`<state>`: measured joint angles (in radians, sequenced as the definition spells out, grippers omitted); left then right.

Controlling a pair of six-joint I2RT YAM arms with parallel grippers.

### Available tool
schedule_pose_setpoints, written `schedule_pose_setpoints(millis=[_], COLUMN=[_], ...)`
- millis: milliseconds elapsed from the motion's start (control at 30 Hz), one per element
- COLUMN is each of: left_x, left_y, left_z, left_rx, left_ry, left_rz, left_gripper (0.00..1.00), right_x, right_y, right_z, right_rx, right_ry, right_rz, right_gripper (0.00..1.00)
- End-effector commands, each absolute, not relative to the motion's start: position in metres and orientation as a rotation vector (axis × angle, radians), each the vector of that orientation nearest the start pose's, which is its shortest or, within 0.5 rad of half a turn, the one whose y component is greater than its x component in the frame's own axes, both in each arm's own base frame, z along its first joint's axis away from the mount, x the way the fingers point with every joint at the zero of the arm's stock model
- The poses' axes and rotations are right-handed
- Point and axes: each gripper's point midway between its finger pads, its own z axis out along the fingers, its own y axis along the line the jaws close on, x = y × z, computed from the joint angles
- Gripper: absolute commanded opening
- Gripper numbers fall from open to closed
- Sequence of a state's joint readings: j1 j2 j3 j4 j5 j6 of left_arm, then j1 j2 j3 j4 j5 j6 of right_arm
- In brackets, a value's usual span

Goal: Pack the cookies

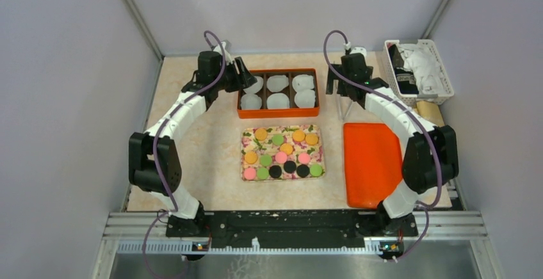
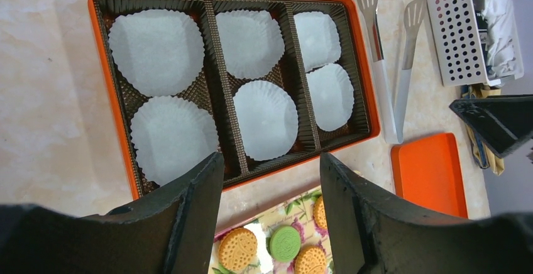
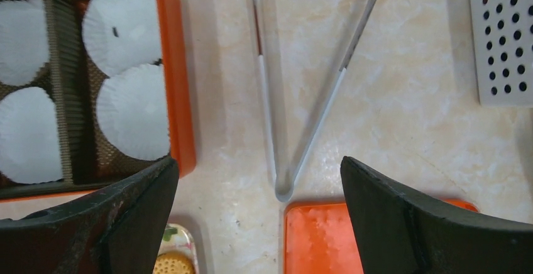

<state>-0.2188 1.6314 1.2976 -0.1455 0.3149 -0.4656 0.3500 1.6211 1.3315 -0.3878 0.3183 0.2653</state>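
Note:
Several cookies (image 1: 282, 153) in orange, green, pink and black lie in rows on a floral tray (image 1: 246, 139) at the table's middle. An orange box (image 1: 278, 73) behind it holds several white paper cups in three dark lanes. My left gripper (image 1: 246, 75) is open and empty, hovering at the box's left end. In the left wrist view the gripper (image 2: 270, 170) frames the box's near edge (image 2: 295, 164), with an orange cookie (image 2: 237, 249) and a green cookie (image 2: 285, 242) below. My right gripper (image 1: 340, 88) is open and empty right of the box, above the tongs (image 3: 283, 189).
An orange lid (image 1: 372, 162) lies flat right of the floral tray; its corner shows in the right wrist view (image 3: 320, 236). A white perforated basket (image 1: 417, 71) with cloth and packets stands at the back right. Metal tongs (image 2: 384, 79) lie between box and basket.

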Motion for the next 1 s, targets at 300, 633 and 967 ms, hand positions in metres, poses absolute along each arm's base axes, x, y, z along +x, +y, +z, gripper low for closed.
schedule_pose_setpoints(millis=[300,633,967], left_x=[0.451,0.452,0.451], left_y=[-0.177,-0.176,-0.174], left_z=[0.211,0.203,0.197], left_rx=[-0.054,-0.058,-0.066], left_ry=[2.114,2.128,2.143], left_rz=[-0.748,-0.74,-0.724], left_gripper=[0.65,0.65,0.65], right_x=[0.463,0.49,0.499], right_y=[0.078,0.08,0.078], right_z=[0.086,0.066,0.044], right_rx=[0.245,0.263,0.296], right_ry=[2.412,2.438,2.492], right_rz=[-0.014,-0.03,-0.061], right_gripper=[0.99,0.99,0.99])
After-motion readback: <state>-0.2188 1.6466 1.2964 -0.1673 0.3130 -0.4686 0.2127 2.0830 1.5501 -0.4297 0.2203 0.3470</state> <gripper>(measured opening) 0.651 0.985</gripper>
